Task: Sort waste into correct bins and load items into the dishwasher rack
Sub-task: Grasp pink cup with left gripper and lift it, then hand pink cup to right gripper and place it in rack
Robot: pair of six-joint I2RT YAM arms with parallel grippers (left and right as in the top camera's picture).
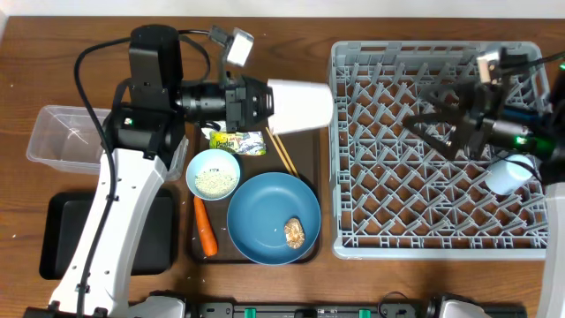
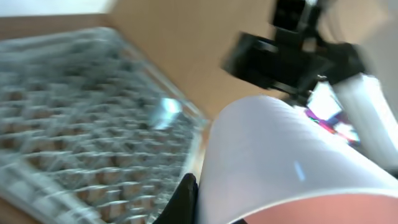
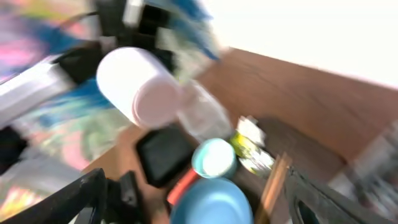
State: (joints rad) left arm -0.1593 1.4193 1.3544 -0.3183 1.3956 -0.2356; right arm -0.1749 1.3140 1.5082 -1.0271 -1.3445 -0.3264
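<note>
Nearest the robot, on the brown serving tray (image 1: 306, 163), the dark blue plate (image 1: 265, 212) carries a brownish food lump (image 1: 294, 232). The orange carrot (image 1: 205, 225) lies just left of the plate. Left of the serving tray, the black tray (image 1: 55, 238) sits on the table (image 1: 265, 35), partly covered by the left arm (image 1: 132, 185). A little farther back, the small pale blue bowl (image 1: 213, 173) holds white rice grains (image 1: 213, 182). The green-yellow wrapper (image 1: 238, 141) and the wooden chopsticks (image 1: 282, 152) lie beyond it, and the clear tub (image 1: 62, 137) stands farther left. Above the serving tray's far end, the left jaws are pinching the rim of the pale pink cup (image 1: 302, 106). The cup is held on its side in the air, its base pointing at the grey rack (image 1: 336, 177) and reaching the rack's left edge. Over the rack, the right jaws are spread with nothing between them. The pale blue cup (image 1: 510, 174) rests in the rack by its right side, near those jaws.
</note>
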